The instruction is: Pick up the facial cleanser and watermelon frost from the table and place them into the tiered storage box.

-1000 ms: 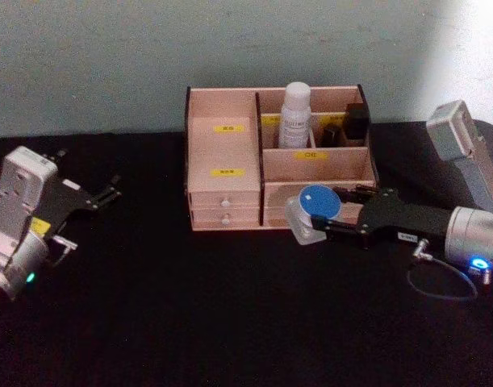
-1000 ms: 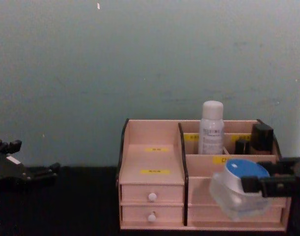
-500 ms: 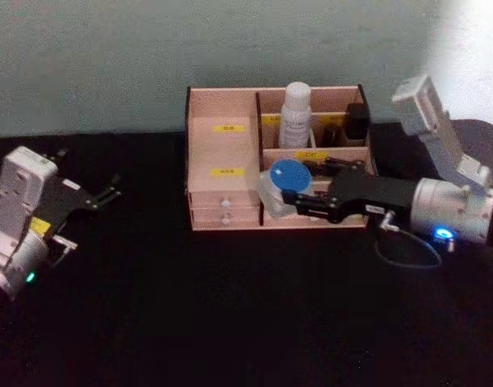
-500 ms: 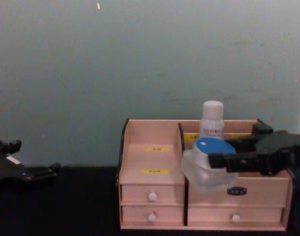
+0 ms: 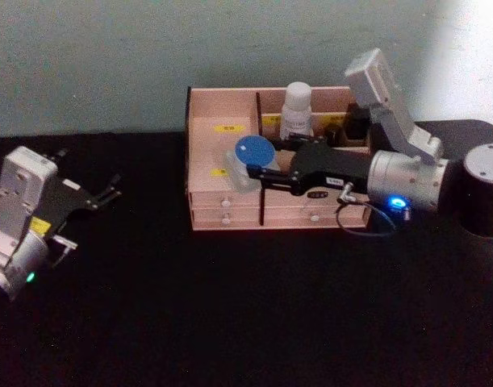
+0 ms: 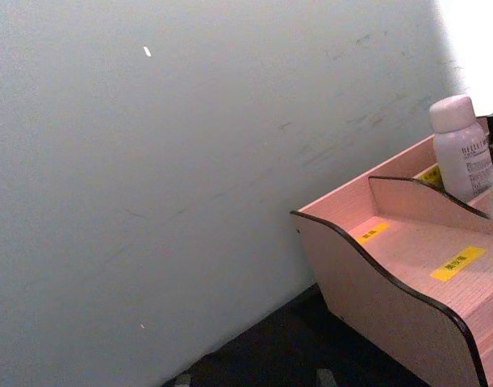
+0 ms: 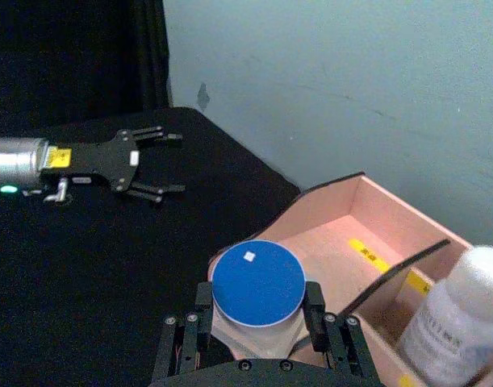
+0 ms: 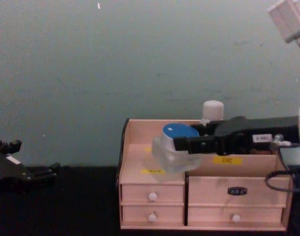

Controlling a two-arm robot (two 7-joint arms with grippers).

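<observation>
On the black surface (image 5: 230, 322), the tiered storage box (image 5: 218, 109) is housing a white bottle (image 5: 296, 109). The right gripper (image 5: 254, 172) is clasping a blue-lidded jar (image 5: 252, 151) in its jaws, seemingly over the left tier. The left gripper (image 7: 175, 163) is idling far left, jaws spread.

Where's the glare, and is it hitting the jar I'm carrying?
Head view: washed-out bright patch on the wall behind the right arm; the blue-lidded jar, held in the right gripper over the tiered storage box, is evenly lit. Left wrist view: same brightness beyond the white bottle. Chest view: no glare.

Black worktop (image 5: 230, 306) in view, the tiered storage box (image 5: 207, 201) standing on it, near the wall (image 5: 109, 64) behind.
</observation>
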